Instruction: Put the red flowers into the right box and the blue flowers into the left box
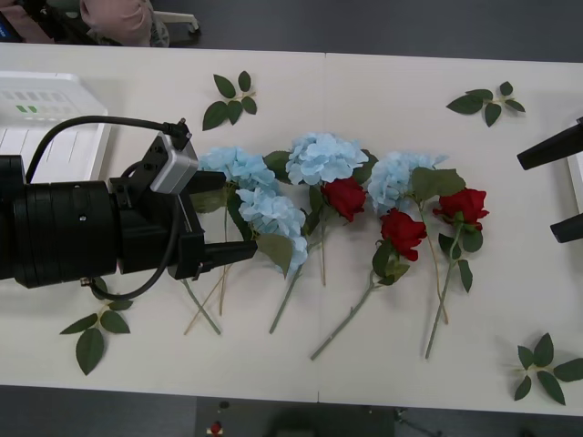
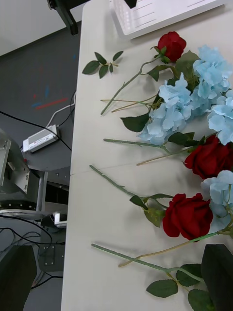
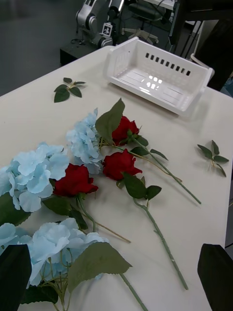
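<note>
White table edge (image 1: 364, 396) — leaf sprigs (image 1: 545, 367) alongside.

Three roses (image 2: 188, 215) and pale-blue hydrangeas (image 2: 172, 109) lie along the frame's right side on a white table (image 2: 97, 228), stems pointing left. A white tray (image 2: 155, 17) sits at top, a leaf sprig (image 2: 101, 65) upper left.

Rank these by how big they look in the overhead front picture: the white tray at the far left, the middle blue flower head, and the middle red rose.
1. The left box, though cut off by the picture's edge.
2. The middle blue flower head.
3. The middle red rose, clearly the smallest bloom of the two.
</note>
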`<control>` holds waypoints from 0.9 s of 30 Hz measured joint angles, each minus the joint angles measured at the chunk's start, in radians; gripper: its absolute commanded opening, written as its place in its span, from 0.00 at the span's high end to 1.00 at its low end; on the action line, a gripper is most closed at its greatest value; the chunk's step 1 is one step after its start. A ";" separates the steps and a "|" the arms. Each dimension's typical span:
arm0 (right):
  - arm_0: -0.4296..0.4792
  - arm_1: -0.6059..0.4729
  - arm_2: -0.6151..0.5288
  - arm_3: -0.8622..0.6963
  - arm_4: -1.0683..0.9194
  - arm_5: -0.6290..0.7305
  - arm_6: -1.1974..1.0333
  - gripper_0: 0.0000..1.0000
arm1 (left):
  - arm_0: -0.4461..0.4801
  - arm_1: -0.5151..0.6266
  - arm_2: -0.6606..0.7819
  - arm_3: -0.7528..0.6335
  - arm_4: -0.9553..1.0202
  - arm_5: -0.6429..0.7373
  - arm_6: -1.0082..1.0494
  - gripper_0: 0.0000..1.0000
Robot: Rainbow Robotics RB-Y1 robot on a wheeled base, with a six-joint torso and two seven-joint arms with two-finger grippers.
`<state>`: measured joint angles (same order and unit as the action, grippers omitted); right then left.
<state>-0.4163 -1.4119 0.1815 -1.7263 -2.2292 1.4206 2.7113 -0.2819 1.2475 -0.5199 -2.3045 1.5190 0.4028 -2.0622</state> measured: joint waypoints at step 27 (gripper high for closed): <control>0.042 0.322 -0.157 -0.128 0.857 0.253 -1.675 0.00 | 0.046 0.025 0.307 0.566 0.413 0.573 0.130 0.00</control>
<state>-0.3743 -1.0895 0.0248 -1.8543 -1.3725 1.6735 1.0367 -0.2356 1.2723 -0.2130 -1.7388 1.9323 0.9761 -1.9326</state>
